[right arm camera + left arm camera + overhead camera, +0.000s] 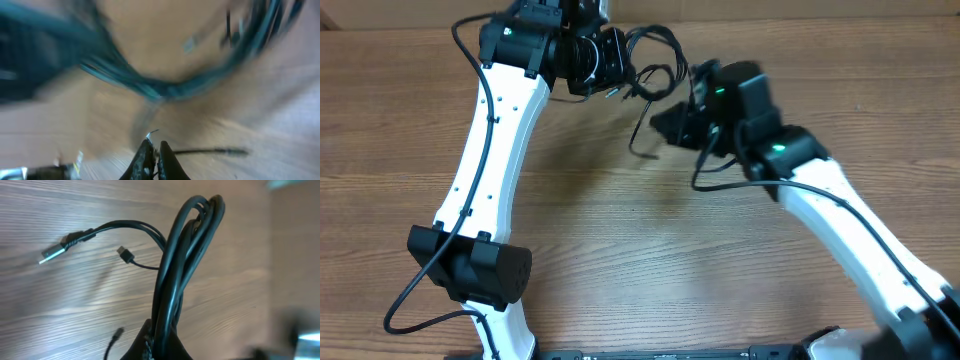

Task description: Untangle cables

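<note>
The cables (658,52) hang as a black looped bundle at the table's far edge. My left gripper (618,68) is shut on that bundle. In the left wrist view the thick strands (187,255) rise from between the shut fingers (172,347). A silvery USB plug (52,255) and a small black plug (125,254) dangle to the left. My right gripper (660,125) sits just right of the bundle, shut on a thin loose strand (210,151) that leaves its jaws to the right. The loop (165,90) is blurred above it.
The wooden table (650,250) spreads below both arms. The left arm's white link and black elbow (470,265) stand at the left. The right arm's white link (860,230) crosses the right side. Its fixed black wire (720,180) loops beside it.
</note>
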